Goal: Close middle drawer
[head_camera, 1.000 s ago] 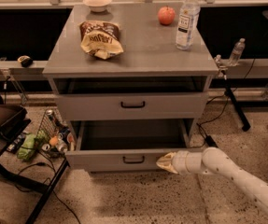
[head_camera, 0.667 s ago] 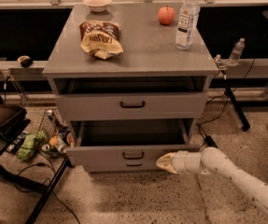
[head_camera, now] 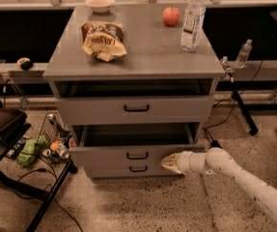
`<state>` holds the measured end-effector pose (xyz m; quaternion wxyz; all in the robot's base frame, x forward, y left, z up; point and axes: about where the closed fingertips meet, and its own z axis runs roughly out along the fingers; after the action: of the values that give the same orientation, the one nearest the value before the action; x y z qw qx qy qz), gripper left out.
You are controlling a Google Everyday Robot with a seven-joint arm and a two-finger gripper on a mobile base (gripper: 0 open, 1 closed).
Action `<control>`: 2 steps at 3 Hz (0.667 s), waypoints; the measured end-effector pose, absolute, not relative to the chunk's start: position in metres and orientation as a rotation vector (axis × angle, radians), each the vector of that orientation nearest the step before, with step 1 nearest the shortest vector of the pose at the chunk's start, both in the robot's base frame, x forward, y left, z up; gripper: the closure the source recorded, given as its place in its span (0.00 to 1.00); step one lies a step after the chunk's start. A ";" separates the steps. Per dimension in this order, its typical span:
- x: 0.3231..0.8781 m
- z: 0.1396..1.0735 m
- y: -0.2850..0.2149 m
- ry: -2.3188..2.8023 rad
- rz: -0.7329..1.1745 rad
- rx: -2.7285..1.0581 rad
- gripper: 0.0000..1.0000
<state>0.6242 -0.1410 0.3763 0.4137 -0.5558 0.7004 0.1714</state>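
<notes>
The grey cabinet (head_camera: 143,57) has three drawers. The middle drawer (head_camera: 109,154), with a wide low grey front and a small black handle (head_camera: 137,155), stands partly open, and its dark tray shows above the front. My gripper (head_camera: 169,162), tan-tipped on a white arm coming from the lower right, is against the right part of this drawer's front, right of the handle. The taller top drawer (head_camera: 136,108) is also out a little. The narrow bottom drawer (head_camera: 138,168) shows just below the middle one.
On the cabinet top are a chip bag (head_camera: 102,40), a bowl (head_camera: 99,3), an apple (head_camera: 171,16) and a water bottle (head_camera: 192,21). A wire basket of cans (head_camera: 51,141) and a black stand (head_camera: 3,129) are at the left. Cables and a stand leg (head_camera: 242,108) are at the right.
The middle drawer's front has moved back toward the cabinet with my gripper against it. The bottom drawer's front and handle now show beneath it.
</notes>
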 end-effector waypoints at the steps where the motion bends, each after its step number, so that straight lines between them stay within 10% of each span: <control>1: 0.647 0.374 -0.146 1.760 0.419 -1.394 1.00; 2: 0.646 0.374 -0.146 1.760 0.419 -1.394 1.00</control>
<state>0.6456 -0.1463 0.3736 0.4158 -0.5551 0.7008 0.1668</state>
